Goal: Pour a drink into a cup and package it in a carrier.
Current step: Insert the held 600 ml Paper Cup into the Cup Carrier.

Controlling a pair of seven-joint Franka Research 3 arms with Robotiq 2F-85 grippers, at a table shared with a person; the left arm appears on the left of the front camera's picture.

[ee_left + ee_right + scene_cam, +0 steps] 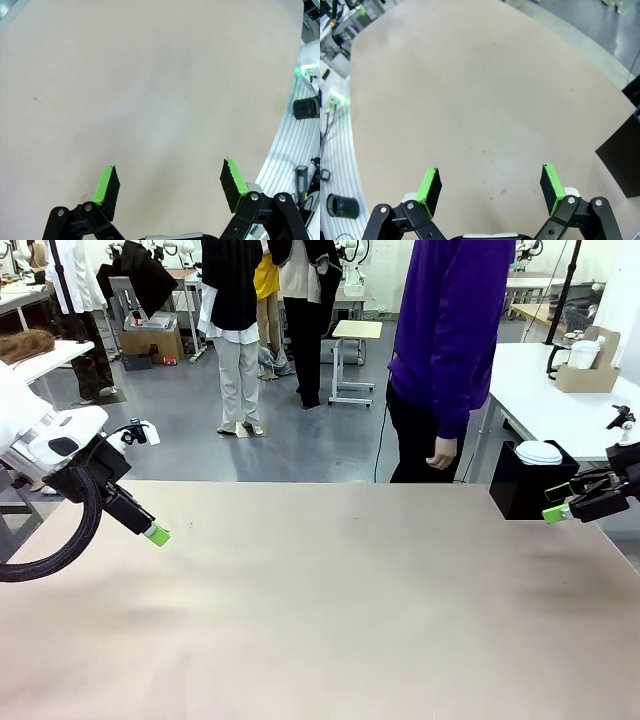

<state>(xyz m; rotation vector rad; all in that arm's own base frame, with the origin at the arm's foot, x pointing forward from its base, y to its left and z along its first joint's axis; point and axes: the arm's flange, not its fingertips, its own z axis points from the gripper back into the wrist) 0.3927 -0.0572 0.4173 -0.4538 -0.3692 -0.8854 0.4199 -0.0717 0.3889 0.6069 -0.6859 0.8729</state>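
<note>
At far right of the front frame: black box point(527, 486) with a stack of round white lids in its open top, at the beige table's point(330, 610) edge.
Left gripper point(170, 187): lower left, released, fingers spread, holding nothing.
Right gripper point(490, 184): right edge, released, spread, holding nothing.
Person's hand point(441, 451): hanging beyond the far edge.
Task things: cannot tell where.

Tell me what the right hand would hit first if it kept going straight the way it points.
Probably just the bare table: the right hand aims across open tabletop, its fingers spread. The black box lies off to one side.
</note>
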